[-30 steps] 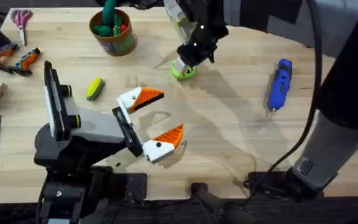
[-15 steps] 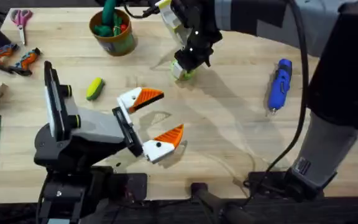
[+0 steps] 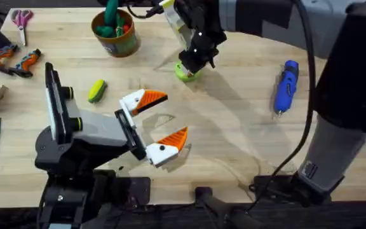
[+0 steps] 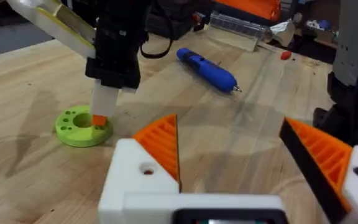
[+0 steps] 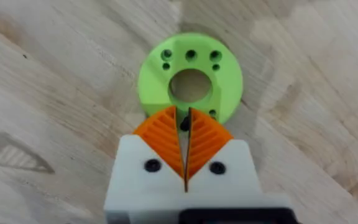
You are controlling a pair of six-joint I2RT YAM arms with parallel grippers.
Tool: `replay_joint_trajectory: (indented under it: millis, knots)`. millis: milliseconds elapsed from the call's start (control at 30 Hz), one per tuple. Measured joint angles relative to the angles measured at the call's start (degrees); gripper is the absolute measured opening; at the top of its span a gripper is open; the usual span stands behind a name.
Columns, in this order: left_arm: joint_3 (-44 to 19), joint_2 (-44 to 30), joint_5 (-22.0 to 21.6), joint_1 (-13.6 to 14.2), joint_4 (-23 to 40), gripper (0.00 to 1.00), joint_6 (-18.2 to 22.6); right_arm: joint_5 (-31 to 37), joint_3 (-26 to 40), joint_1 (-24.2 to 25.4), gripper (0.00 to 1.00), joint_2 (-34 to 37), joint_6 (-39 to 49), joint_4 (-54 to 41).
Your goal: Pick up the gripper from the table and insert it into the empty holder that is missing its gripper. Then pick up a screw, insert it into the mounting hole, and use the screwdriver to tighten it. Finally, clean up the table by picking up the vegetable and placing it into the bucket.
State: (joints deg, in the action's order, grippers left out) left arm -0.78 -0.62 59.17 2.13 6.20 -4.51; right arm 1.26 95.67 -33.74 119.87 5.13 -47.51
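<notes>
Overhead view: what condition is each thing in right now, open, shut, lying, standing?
Left gripper: open, holding nothing.
Right gripper: shut, tips over the green disc.
Green disc: flat on table.
Screwdriver: lying flat, untouched.
Vegetable: lying on table.
Bucket: upright, toys inside.

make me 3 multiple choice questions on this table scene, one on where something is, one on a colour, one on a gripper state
1. Where does the right tool hang?
A. over the green ring-shaped disc
B. over the scissors
C. inside the bucket

2. What colour is the screwdriver?
A. red
B. blue
C. white

3. How do the left tool's fingers stand?
A. pressed together
B. clamped on the vegetable
C. spread apart, holding nothing

Answers:
1 A: the right wrist view shows its orange pads just at the edge of the green ring-shaped disc.
2 B: it lies as a bright blue cylinder on the wood, right of the disc.
3 C: the overhead view shows bare table between its two orange tips, and the vegetable lies apart.
</notes>
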Motion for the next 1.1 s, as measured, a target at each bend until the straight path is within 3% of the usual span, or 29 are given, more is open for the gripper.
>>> replay_joint_trajectory:
  millis: [533, 867, 1100]
  knots:
    - [0.0, 0.0, 0.0, 0.0, 0.0, 0.986, 0.0, 0.66, 2.18, 0.0, 0.006, -0.01, -0.01, -4.37]
    - [0.0, 0.0, 0.0, 0.0, 0.0, 0.985, 0.0, 0.86, 12.88, 0.0, 0.006, 0.0, -0.01, -13.56]
    - [0.0, 0.0, 0.0, 0.0, 0.0, 0.985, 0.01, 0.85, 24.78, -0.42, 0.006, 0.0, 0.08, -25.48]
